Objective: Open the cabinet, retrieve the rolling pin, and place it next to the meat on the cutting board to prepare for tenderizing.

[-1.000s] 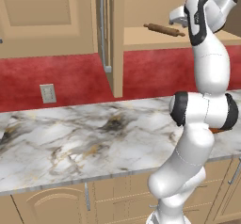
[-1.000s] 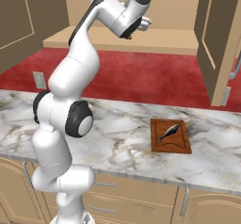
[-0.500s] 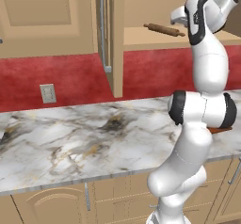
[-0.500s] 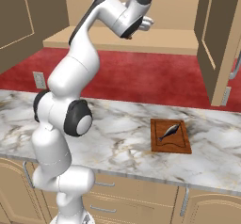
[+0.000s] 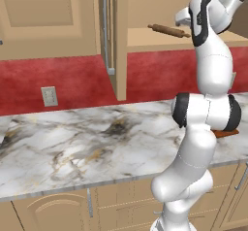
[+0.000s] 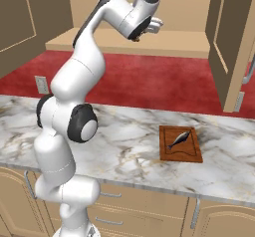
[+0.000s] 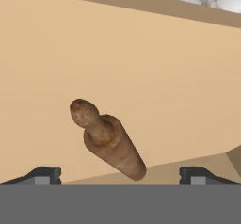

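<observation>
The cabinet stands open, its left door (image 5: 114, 36) and right door (image 6: 233, 42) swung outward. On its tan shelf (image 6: 179, 43) lies the brown rolling pin (image 5: 167, 30), untouched. My gripper (image 5: 182, 18) is raised to shelf height right beside the pin's near end, seen from the other side at the shelf front (image 6: 156, 25). In the hand view the rolling pin (image 7: 110, 143) lies just ahead, between the widely parted fingertips (image 7: 45, 175), and the gripper (image 7: 120, 176) is open with nothing in it. Down on the counter, the small meat (image 6: 179, 139) rests on the cutting board (image 6: 181, 150).
A marble counter (image 5: 72, 147) runs below the cabinet against a red wall with a socket (image 5: 49, 96). Another wall cabinet (image 5: 46, 19) hangs to the left. Base cabinets with drawers (image 6: 144, 211) sit under the counter. My own arm (image 5: 208, 108) hides most of the board from the left.
</observation>
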